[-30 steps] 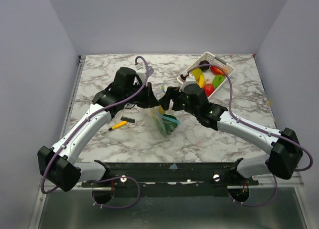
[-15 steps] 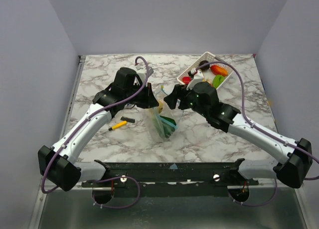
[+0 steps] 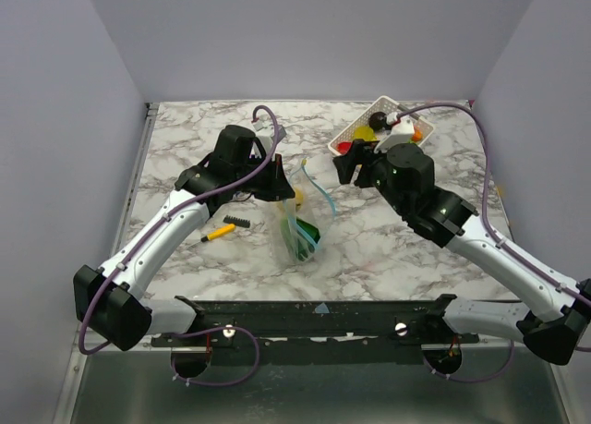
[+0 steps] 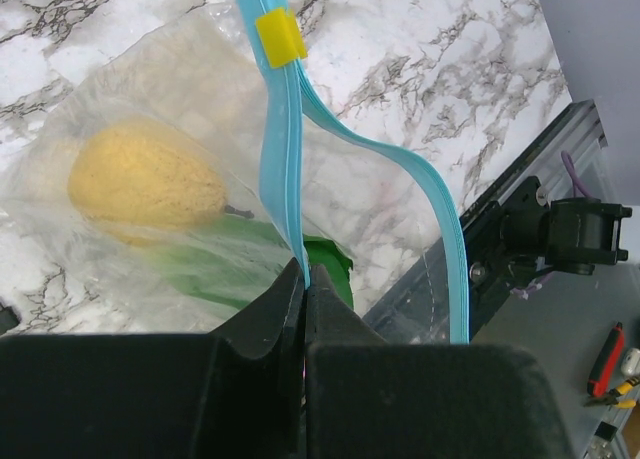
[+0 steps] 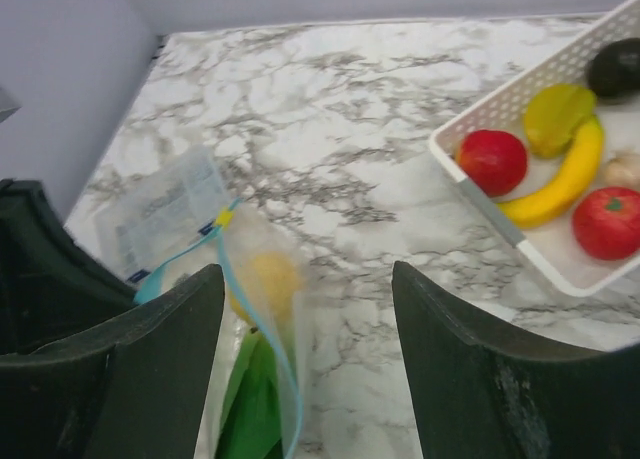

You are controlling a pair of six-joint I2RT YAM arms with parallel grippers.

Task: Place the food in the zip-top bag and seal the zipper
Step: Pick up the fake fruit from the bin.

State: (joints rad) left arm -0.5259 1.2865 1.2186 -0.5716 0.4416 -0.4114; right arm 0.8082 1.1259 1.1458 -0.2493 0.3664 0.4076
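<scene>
Green food (image 4: 215, 264) hazy inside zip-top bag (image 4: 130, 74)

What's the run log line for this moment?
left gripper: shut on light blue plastic zipper strip of clear zip-top bag | right gripper: open, empty, near white basket | bag: unsealed, yellow toy fruit inside
</scene>
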